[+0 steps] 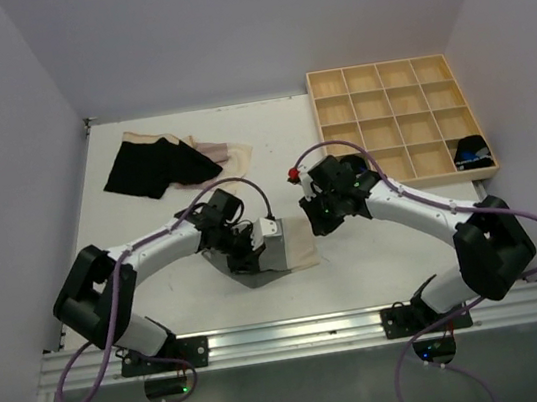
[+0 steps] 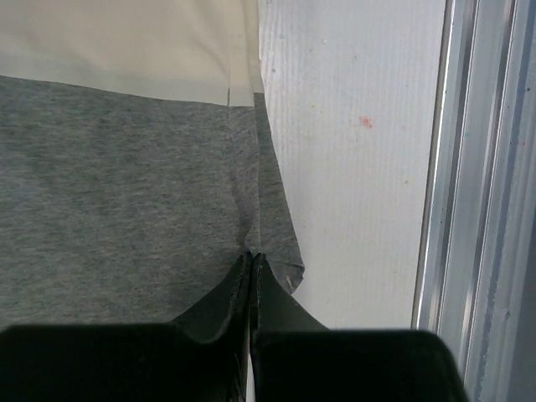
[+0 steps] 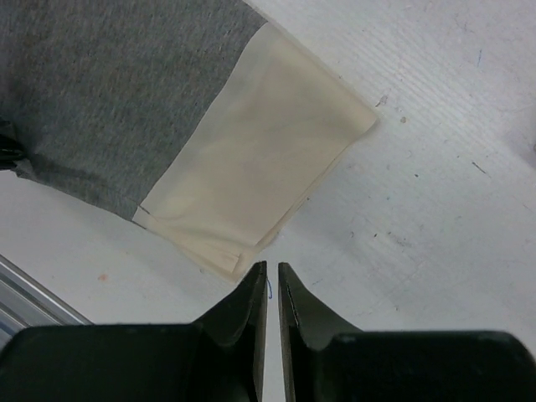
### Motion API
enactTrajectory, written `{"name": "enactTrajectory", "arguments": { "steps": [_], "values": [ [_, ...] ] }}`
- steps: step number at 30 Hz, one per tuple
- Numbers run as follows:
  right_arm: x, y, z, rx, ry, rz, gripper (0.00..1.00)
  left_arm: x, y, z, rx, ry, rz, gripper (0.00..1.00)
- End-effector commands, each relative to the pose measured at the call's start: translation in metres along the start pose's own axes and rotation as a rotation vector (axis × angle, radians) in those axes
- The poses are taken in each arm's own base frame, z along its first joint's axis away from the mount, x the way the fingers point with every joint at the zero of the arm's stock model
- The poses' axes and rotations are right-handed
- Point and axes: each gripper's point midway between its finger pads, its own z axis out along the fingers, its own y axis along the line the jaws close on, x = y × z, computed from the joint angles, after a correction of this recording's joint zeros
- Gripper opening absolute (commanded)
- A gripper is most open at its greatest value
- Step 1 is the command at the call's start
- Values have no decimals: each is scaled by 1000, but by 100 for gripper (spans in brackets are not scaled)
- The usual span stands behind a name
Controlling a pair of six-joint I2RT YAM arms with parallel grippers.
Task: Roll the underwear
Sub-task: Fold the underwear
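A grey underwear [image 1: 274, 251] lies flat at the table's near middle, with a pale beige cloth [image 1: 301, 249] showing at its right edge. My left gripper [image 1: 254, 250] sits on its left side. In the left wrist view that gripper [image 2: 254, 255] is shut, pinching an edge fold of the grey underwear [image 2: 126, 184]. My right gripper [image 1: 311, 217] hovers just right of the beige edge. In the right wrist view its jaws [image 3: 272, 266] stand slightly apart with nothing between them, just off the corner of the beige cloth [image 3: 260, 159]; the grey underwear [image 3: 109, 92] lies beyond.
A black underwear [image 1: 147, 168] and a pale beige-pink one [image 1: 223, 153] lie at the back left. A wooden compartment tray [image 1: 320, 133] stands at the back right, with a dark bundle [image 1: 470, 151] in its near right cell. A metal rail [image 2: 477, 167] runs along the near edge.
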Motion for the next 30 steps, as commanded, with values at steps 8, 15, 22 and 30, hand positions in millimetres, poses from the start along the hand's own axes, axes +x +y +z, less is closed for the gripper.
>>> {"name": "enactTrajectory", "arguments": {
  "steps": [8,15,22,30],
  "values": [
    [11,-3,1,50,56,73,18,9,3,24,16,24,-31,12],
    [1,16,-8,-14,31,132,11,-13,-6,6,23,-34,34,42],
    [6,24,1,-28,44,197,7,-60,18,-52,-167,-211,40,50],
    [22,31,38,18,138,202,7,-4,92,-56,-309,-81,-163,43]
  ]
}}
